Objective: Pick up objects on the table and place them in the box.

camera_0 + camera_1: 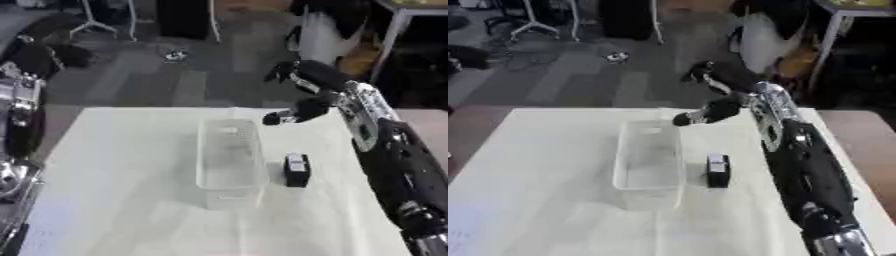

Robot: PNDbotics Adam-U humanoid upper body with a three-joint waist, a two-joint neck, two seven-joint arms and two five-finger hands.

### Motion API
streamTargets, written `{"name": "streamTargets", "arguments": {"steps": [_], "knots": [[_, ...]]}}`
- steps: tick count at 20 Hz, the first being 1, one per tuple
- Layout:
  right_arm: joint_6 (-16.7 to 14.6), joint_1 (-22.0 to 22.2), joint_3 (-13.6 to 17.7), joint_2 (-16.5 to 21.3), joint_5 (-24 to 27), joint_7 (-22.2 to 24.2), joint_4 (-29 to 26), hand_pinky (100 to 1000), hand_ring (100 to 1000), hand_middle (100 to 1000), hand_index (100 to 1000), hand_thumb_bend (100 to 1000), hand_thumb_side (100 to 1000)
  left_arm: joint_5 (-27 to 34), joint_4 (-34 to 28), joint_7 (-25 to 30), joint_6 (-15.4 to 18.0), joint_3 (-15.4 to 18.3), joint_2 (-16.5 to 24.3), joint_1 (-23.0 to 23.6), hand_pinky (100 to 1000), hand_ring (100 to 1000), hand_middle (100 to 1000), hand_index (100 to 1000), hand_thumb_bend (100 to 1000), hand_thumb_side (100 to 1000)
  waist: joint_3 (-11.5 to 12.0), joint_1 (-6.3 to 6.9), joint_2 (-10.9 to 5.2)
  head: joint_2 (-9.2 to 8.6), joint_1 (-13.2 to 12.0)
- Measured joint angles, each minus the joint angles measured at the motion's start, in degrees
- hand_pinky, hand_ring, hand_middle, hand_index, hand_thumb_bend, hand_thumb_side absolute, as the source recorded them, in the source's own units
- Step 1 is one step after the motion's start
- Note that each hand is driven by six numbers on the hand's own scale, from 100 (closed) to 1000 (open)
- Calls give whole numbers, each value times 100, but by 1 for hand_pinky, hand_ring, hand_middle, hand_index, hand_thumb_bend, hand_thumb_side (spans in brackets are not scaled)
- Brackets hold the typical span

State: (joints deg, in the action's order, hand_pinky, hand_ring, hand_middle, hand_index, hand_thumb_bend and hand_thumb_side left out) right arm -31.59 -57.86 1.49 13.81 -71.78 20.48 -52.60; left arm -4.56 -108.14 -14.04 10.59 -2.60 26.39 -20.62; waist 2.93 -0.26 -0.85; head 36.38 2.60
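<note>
Box point(231, 160) mid-table, black object point(297, 170) beside it, right hand point(302, 95) raised beyond

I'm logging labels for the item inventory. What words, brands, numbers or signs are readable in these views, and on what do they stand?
None can be read.
Small black object right of the clear plastic box: a pale patch on its top, too blurred to read.
Right arm: silver panel, no legible marking.
Box, white table and right hand: no text visible.
</note>
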Motion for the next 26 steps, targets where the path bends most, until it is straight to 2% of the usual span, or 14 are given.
{"name": "streamTargets", "arguments": {"steps": [8, 15, 18, 26], "knots": [[-176, -102, -68, 155, -727, 15, 523, 905, 763, 748, 814, 844, 1000, 0, 1, 17, 0, 0, 31, 17, 610, 650, 803, 887, 161, 1000, 0, -11, -1, 8, 1], [-238, -104, -69, 176, -1103, -39, 795, 925, 773, 748, 812, 844, 1000, 0, 1, 31, -2, 0, 31, 17, 610, 650, 805, 887, 161, 1000, 2, -13, -1, -5, 95], [-275, -105, -69, 176, -1226, -37, 901, 935, 781, 756, 823, 862, 1000, 0, 1, 34, -3, 0, 31, 17, 610, 650, 805, 887, 161, 1000, 3, -13, -1, -64, 111], [-480, -118, -67, 229, -1345, 444, 1228, 1000, 835, 773, 829, 875, 1000, 0, 1, 49, -5, 0, 31, 18, 611, 649, 805, 887, 161, 1000, 4, -13, -1, -88, 92]]}}
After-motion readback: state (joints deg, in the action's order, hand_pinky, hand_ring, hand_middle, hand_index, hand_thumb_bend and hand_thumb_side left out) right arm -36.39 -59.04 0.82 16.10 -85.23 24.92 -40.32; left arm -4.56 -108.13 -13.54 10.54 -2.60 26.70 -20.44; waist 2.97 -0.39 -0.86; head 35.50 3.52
